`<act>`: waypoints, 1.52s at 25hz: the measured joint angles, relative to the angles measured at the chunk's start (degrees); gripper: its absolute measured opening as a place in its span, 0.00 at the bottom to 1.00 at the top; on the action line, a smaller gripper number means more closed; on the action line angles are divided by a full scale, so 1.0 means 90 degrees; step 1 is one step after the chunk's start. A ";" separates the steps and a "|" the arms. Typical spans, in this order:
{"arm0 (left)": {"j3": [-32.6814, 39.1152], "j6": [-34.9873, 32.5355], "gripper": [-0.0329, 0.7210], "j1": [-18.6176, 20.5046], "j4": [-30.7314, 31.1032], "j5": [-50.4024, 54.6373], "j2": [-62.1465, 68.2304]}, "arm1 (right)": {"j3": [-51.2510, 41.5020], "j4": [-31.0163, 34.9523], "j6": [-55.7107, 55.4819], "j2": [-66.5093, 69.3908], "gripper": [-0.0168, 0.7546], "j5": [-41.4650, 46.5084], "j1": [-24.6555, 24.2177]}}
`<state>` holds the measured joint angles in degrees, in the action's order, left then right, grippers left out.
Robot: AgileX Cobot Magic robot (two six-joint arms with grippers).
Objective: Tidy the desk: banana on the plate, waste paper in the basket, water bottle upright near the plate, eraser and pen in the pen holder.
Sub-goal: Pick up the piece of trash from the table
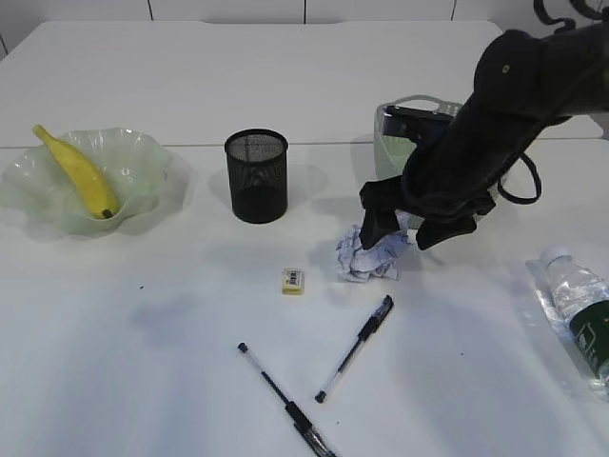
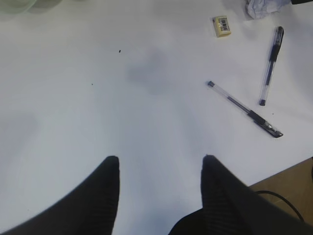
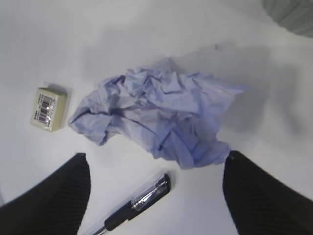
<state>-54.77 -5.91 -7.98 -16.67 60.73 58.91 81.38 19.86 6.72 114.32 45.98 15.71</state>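
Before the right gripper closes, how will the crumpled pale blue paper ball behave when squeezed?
The crumpled pale blue paper ball will probably compress, since its loose folds look soft. It seems light, so the open right gripper might nudge it aside. Its irregular shape makes rolling unlikely.

I read this as an office-style desk staged as a robot test bench. The table (image 1: 190,362) is plain white, and a second white tabletop abuts it behind, along a seam. Desk items lie on it: a black mesh pen holder (image 1: 256,175), two pens (image 1: 355,347) (image 1: 285,400), a small eraser (image 1: 293,280) and crumpled paper (image 1: 369,255). White panelled fronts run along the back edge. In the left wrist view I see a brown floor (image 2: 288,186) with a black cable (image 2: 281,198) beyond the table's edge.
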 joint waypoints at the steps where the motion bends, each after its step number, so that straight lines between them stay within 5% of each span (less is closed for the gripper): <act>1: 0.0000 0.0000 0.55 0.0000 0.0000 0.0000 0.0000 | 0.0011 0.0000 -0.0031 0.0057 0.83 -0.0042 0.0000; 10: 0.0000 0.0006 0.55 0.0000 0.0000 -0.0012 0.0000 | 0.0370 0.0094 -0.0100 0.0599 0.82 -0.0165 0.0000; 23: 0.0000 0.0006 0.55 0.0000 0.0000 -0.0076 0.0000 | 0.0537 0.0133 -0.0116 0.0743 0.56 -0.0213 0.0000; 32: 0.0000 0.0006 0.55 0.0000 0.0000 -0.0091 0.0000 | 0.0548 0.0133 -0.0116 0.0743 0.09 -0.0211 0.0000; 38: 0.0000 0.0006 0.55 0.0000 -0.0003 -0.0090 0.0000 | 0.0591 0.0167 0.0083 0.0743 0.03 0.0045 0.0000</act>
<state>-54.77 -5.86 -7.98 -16.69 59.92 58.91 86.70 21.37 7.48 121.00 46.38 15.71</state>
